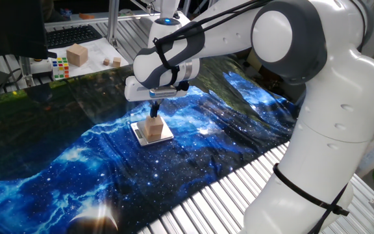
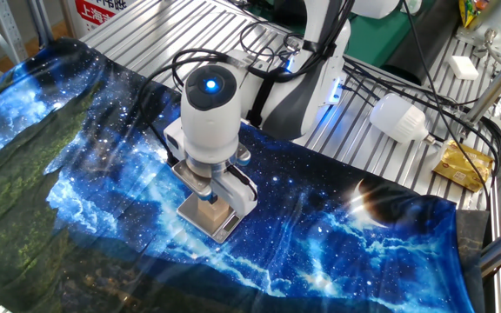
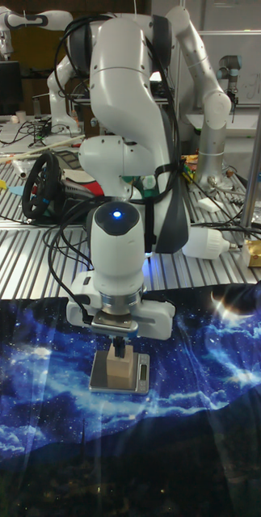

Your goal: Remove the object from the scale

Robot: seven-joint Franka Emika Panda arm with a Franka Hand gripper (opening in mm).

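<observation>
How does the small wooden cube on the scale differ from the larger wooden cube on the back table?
The small wooden cube sits on the silver scale on the galaxy cloth, under the end effector; the larger wooden cube sits on paper on the back table beside a Rubik's cube, far from the arm. The first looks smaller and paler, the second bigger and tanner. Both are plain wooden blocks, resting flat.

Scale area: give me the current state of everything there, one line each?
Small wooden cube: upright on the scale, not lifted.
Scale: flat on the galaxy cloth, loaded with the cube.
Pincer: lowered onto the cube's top; fingers mostly hidden, grip unclear.
</observation>
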